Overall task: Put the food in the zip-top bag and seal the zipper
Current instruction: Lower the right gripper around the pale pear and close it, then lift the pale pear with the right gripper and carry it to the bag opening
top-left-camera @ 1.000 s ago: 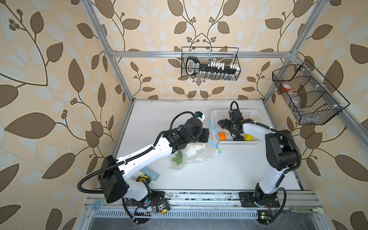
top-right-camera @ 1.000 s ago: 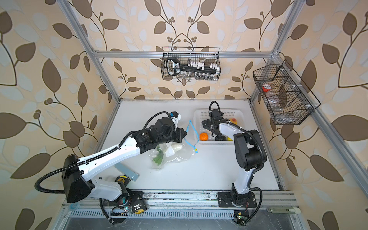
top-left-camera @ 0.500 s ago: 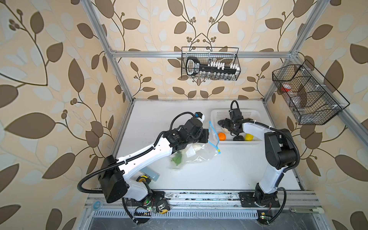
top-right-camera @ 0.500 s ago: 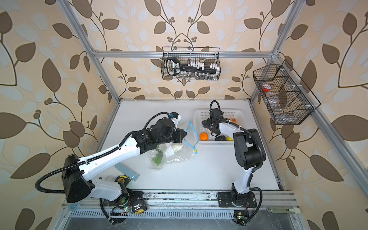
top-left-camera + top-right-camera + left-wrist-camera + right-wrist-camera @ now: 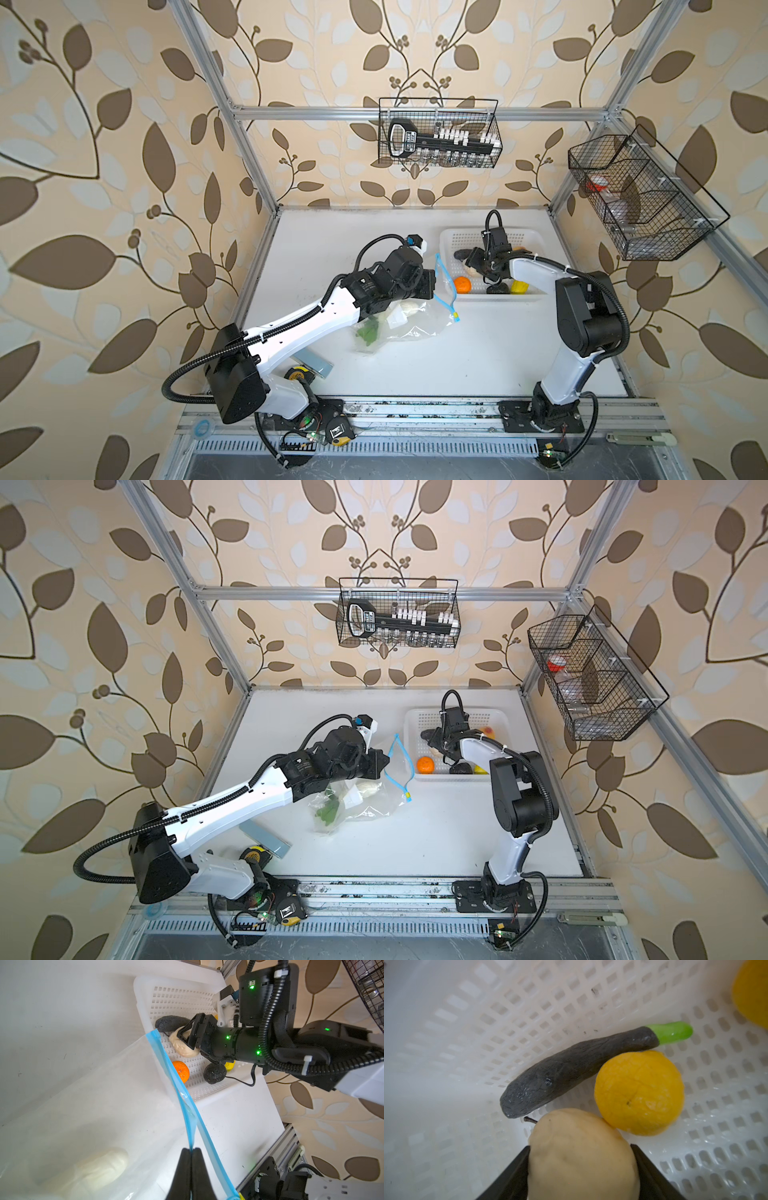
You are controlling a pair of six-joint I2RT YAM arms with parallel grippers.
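The clear zip-top bag point(image 5: 407, 320) point(image 5: 365, 804) lies mid-table, its mouth facing the white basket point(image 5: 457, 239) point(image 5: 419, 717). Leafy greens point(image 5: 368, 332) and a pale vegetable point(image 5: 93, 1167) are inside it. My left gripper point(image 5: 434, 282) point(image 5: 191, 1150) is shut on the upper lip of the blue zipper point(image 5: 178, 1088), holding it raised. My right gripper point(image 5: 471, 266) point(image 5: 580, 1147) is down in the basket, with both fingers against the sides of the beige lump point(image 5: 581, 1157) point(image 5: 182, 1049). A long dark piece point(image 5: 571, 1072) with a green stem and a yellow-orange fruit point(image 5: 639, 1093) lie beside the lump.
An orange point(image 5: 462, 285), a dark round piece point(image 5: 496, 288) and a yellow piece point(image 5: 519, 286) sit along the basket's near wall. A grey block point(image 5: 316, 365) and a tape measure point(image 5: 297, 374) lie at the front left. Wire baskets point(image 5: 438, 133) hang on the walls.
My right gripper's fingers have closed in on the beige lump in the basket. The left arm and the bag have not moved.
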